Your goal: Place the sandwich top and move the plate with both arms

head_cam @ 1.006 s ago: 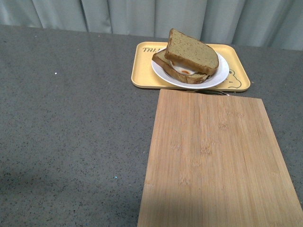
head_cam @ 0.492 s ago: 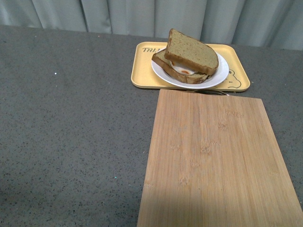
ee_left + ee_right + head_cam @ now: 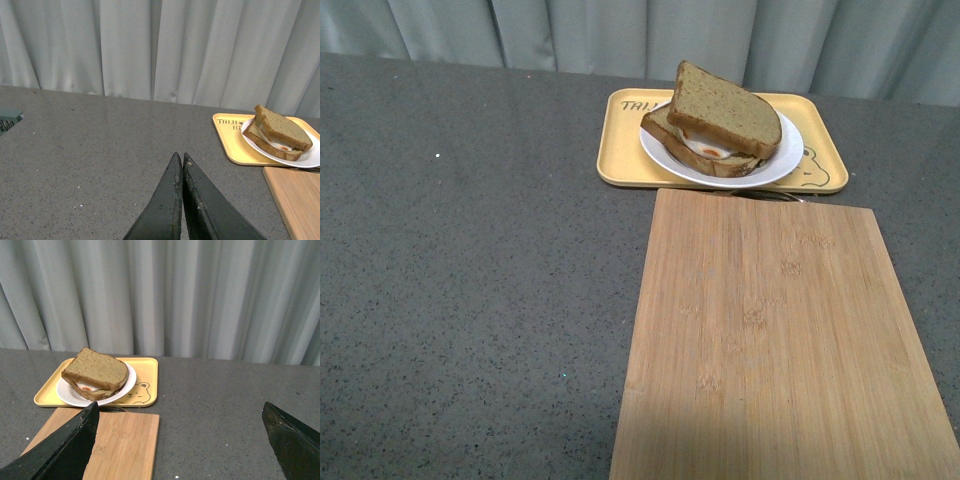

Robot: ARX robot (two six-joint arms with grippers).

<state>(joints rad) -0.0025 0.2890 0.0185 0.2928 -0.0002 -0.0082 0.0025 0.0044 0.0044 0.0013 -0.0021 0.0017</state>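
Front view shows the sandwich top already sitting on the egg slice on the plate at 12 o'clock on the desk, with the left gripper pinched closed, the right gripper wide, and maybe more moving left.

Two bread slices, one plate, one tray, one cutting board.
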